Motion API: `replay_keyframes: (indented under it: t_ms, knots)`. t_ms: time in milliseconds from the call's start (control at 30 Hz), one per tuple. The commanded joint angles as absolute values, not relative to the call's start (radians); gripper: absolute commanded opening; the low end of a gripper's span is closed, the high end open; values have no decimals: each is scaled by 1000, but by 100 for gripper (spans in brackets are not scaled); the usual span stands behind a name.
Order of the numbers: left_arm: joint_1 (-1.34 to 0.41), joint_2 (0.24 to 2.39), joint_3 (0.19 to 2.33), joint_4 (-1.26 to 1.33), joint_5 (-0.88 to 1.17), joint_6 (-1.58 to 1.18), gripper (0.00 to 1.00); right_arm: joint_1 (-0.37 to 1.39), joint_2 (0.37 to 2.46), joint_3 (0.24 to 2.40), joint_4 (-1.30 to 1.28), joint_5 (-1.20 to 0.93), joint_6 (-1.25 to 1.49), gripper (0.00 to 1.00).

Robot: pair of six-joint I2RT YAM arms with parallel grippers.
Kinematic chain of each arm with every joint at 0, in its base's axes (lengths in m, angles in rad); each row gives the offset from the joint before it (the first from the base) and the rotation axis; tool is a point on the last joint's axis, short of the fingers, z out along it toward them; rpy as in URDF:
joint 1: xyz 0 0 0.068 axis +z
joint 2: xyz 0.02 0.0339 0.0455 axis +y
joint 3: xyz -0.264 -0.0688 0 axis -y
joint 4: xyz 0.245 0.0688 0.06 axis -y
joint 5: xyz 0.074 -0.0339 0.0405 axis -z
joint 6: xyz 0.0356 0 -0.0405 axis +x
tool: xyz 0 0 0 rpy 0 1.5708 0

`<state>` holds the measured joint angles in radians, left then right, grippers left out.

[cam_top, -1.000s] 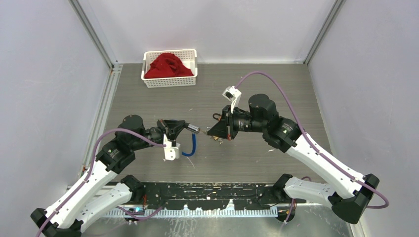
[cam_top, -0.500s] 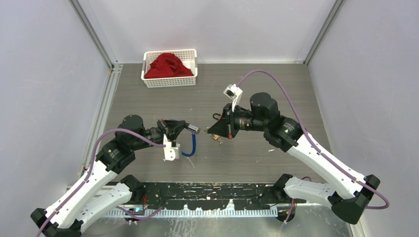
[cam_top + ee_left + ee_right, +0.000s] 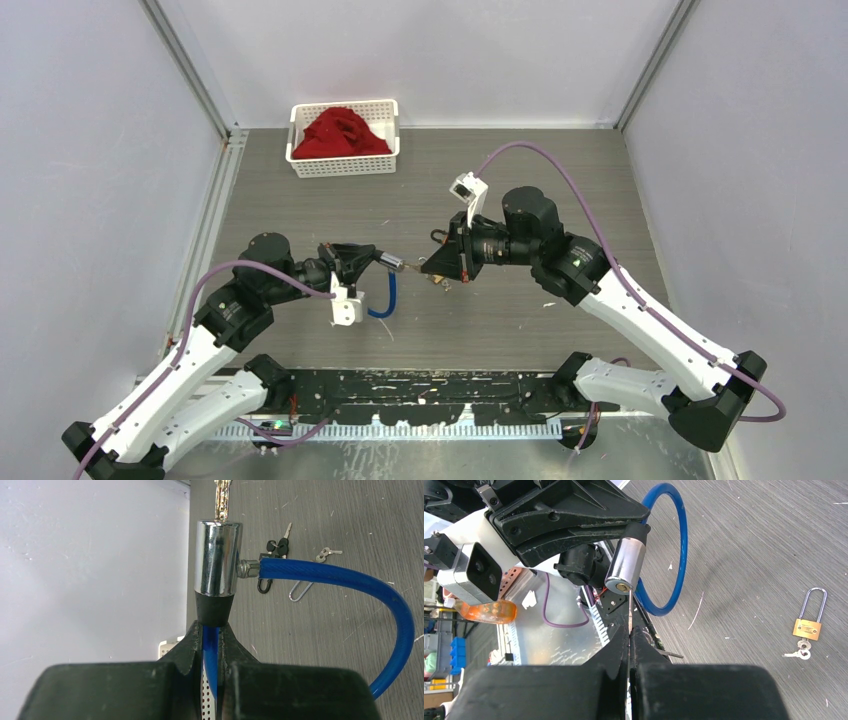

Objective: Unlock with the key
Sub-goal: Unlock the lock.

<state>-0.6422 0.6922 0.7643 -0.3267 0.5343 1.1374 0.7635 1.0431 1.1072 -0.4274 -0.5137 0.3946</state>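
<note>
My left gripper is shut on the blue cable of a cable lock, just behind its chrome cylinder. The cable loops round to the right. The cylinder points toward my right gripper, which is shut on a thin key. The key tip sits at the keyhole on the cylinder's end face. In the left wrist view the key blade shows just past the cylinder's far end. Both are held above the table.
A brass padlock with keys lies on the grey table. A second small padlock with keys lies beyond the cable. A white basket with red cloth stands at the back left.
The right wrist has barely moved; the key stays at the cylinder's end. The left arm has not moved.
</note>
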Motion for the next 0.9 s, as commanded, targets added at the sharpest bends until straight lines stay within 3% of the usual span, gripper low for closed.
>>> replay_keyframes:
  t_ms: [0,867]
  knots:
    - [-649,678,814,-251,560,1148,0,762,1041,1142,-400,-534,382,1]
    - [-649,680,816,-252,558,1144,0,761,1058,1141,-352,-533,397,1]
